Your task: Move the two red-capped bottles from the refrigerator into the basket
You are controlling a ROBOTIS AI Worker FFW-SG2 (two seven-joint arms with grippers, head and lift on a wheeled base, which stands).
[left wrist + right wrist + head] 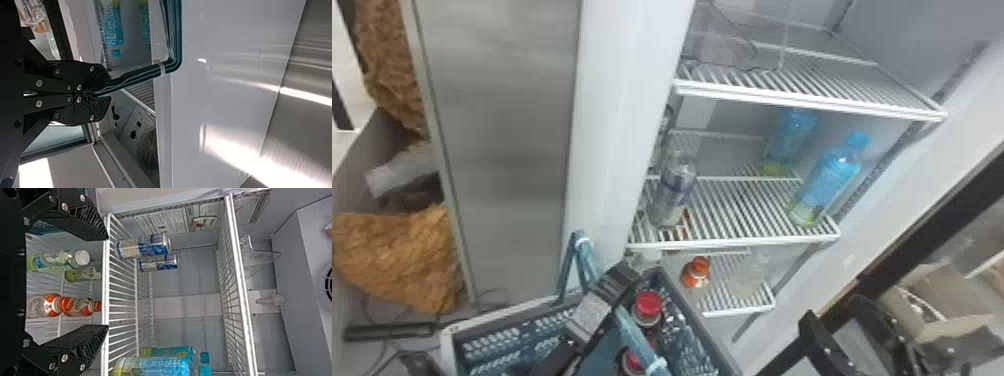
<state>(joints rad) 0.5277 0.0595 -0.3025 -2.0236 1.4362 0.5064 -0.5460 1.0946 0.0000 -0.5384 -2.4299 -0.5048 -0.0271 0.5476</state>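
You, operator, are pinching teal plastic handle (585,265) with left gripper (616,286); right gripper (836,311) is spreading fingers wide beside white refrigerator (604,125). Two red-capped bottles (648,305) are sitting inside grey-and-teal slatted basket (449,345), near side; orange-capped bottle (699,270) is standing on lower shelf.

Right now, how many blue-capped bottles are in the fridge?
2: a front bottle by the right side of the middle shelf, and a back bottle deeper in on it. Others could be hidden.
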